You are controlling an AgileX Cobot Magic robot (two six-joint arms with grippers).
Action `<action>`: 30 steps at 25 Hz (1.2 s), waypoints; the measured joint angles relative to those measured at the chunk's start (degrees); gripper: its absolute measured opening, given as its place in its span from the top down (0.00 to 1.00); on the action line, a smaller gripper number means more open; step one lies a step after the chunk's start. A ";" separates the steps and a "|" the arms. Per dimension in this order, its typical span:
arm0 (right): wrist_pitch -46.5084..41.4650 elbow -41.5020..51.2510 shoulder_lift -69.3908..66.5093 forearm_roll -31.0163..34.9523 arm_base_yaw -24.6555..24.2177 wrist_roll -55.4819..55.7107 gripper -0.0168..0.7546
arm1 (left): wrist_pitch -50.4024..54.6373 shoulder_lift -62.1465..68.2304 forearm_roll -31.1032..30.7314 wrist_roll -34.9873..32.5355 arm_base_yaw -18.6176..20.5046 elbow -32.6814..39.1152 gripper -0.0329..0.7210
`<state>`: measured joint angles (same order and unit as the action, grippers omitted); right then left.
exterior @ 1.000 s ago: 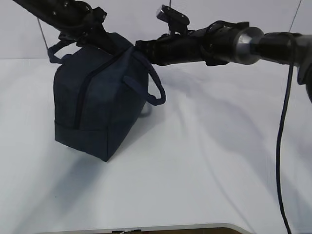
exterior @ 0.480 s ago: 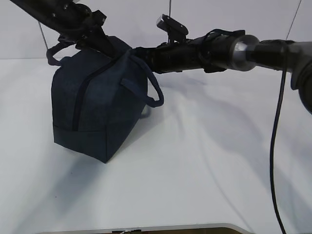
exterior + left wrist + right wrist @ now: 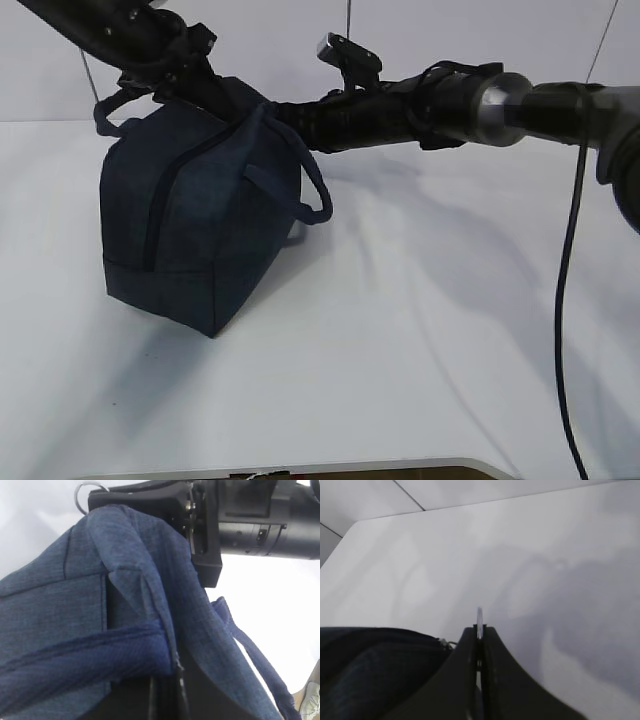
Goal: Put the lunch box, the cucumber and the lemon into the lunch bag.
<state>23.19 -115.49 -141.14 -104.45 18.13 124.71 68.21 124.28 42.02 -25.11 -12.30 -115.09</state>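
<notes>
Worktop (image 3: 400, 380): white and bare across its near edge and right half; no lunch box, cucumber or lemon shows in any view
Lunch bag (image 3: 195, 230): standing toward the far-left part of the worktop, zipper seam running up its near face, one loop handle (image 3: 305, 190) hanging loose on its right side
Fabric: soft, thin navy cloth that folds and sags; judged light and floppy, likely to collapse unless held taut from two sides
Where to hold: the ring pull (image 3: 90, 490) for the zipper, a pinch of top-edge cloth or a handle to brace it
Right gripper (image 3: 479, 630): fingers pressed together on the thin metal ring pull at the bag's top
Left gripper (image 3: 170, 680): pressed together, pinching a fold of the bag's top fabric near the middle of its upper edge
</notes>
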 joint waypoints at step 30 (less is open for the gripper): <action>-0.02 0.00 7.39 -1.21 -0.46 -13.22 0.43 | 0.84 0.00 -1.59 -0.10 0.00 -0.08 0.97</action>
<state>23.16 -115.49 -133.75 -105.66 17.67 111.50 69.05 124.28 40.43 -25.21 -12.30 -115.16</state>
